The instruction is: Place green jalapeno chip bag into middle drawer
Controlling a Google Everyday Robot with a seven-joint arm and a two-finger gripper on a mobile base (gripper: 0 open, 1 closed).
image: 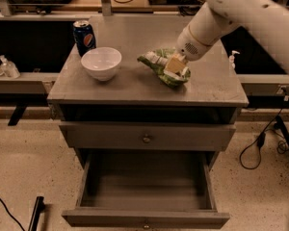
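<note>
The white arm comes in from 1 o'clock, and its two-finger gripper sits on the crinkled light-green and white foil jalapeno chip bag, seemingly clamped on the bag's right half, though the grip is partly hidden. The bag is on the flat grey cabinet top, at 3 o'clock from the round white bowl and apart from it. A blue soda can stands upright at 11 o'clock from the bowl, just beside it. At 6 o'clock, below the shut knobbed upper drawer front, the wide grey middle drawer is pulled fully out.
</note>
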